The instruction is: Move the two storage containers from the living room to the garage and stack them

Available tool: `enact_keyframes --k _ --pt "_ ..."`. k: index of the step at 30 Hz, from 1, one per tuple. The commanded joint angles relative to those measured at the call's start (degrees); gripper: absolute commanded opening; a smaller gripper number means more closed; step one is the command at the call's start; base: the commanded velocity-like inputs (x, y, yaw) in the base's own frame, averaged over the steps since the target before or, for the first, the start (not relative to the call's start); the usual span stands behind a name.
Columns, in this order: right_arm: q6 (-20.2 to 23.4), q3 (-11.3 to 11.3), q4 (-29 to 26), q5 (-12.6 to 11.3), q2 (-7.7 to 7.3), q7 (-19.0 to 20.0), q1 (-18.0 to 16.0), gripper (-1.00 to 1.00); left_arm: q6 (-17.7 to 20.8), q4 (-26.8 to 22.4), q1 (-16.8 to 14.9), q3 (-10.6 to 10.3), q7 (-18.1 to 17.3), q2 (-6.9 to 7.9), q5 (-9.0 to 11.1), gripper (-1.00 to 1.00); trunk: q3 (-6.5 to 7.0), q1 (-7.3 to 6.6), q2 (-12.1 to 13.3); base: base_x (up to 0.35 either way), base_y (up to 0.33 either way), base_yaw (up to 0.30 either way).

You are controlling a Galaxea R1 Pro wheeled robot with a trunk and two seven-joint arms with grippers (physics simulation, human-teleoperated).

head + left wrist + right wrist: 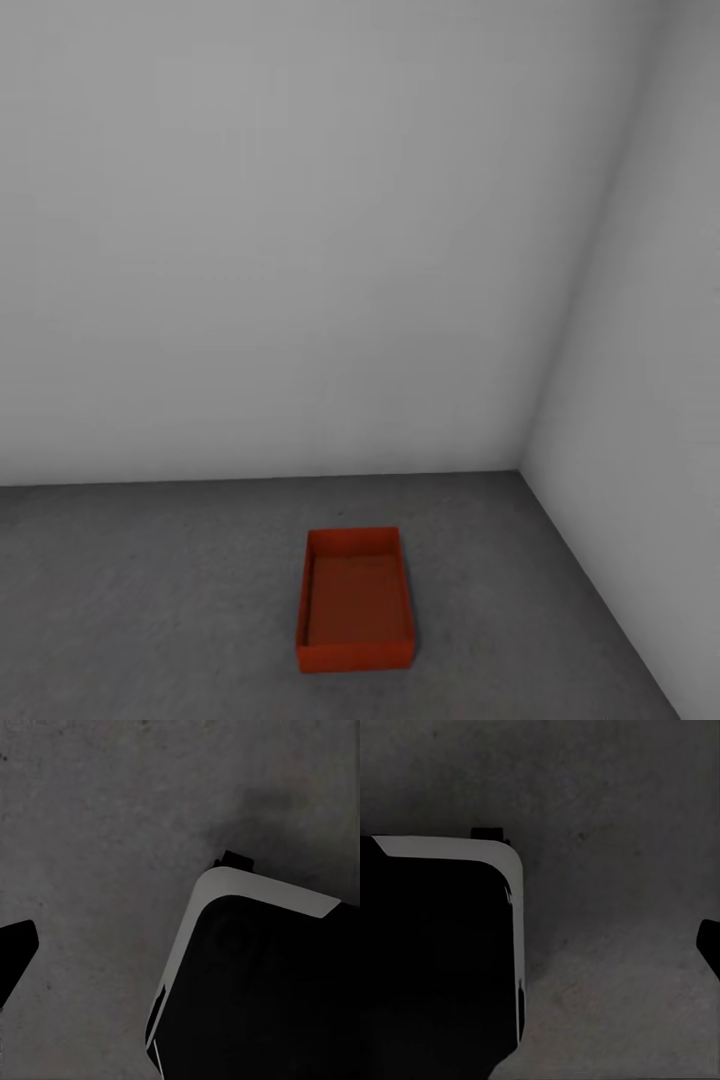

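One red-orange bin (354, 600) is sitting flat on the grey concrete floor (150, 600) near the corner where two plain walls (300, 250) are meeting (open side up, nothing inside). Both wrist cameras are looking down at concrete and the robot's dark base (255, 982); neither pincer's opening can be told.

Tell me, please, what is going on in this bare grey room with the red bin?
One red-orange storage container sits open and empty on the dark concrete floor near the corner of two plain grey-white walls. Nothing is stacked on it, and nothing is touching it. Both wrist views look down at the concrete beside the robot's dark base; whether either pincer is open or shut cannot be told.
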Motion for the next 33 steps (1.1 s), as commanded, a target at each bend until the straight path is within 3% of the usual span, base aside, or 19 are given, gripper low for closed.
enact_keyframes --k 1,9,33 --pt "-0.31 0.28 0.19 -0.37 0.01 -0.07 -0.08 1.0 -0.17 0.01 -0.03 -0.1 0.1 0.0 0.29 1.0 -0.03 0.01 -0.05 0.0 0.0 -0.223" --pt "-0.19 0.25 0.16 -2.22 -0.28 0.0 -0.07 1.0 -0.12 0.02 -0.03 -0.1 0.13 -0.01 0.4 1.0 0.2 0.01 -0.05 0.0 0.0 -0.26" --pt "-0.19 0.24 0.16 -2.44 -0.14 0.16 -0.07 1.0 -0.36 -0.01 -0.03 -0.01 0.21 -0.07 0.53 1.0 0.21 0.01 -0.05 0.0 0.0 -0.283"
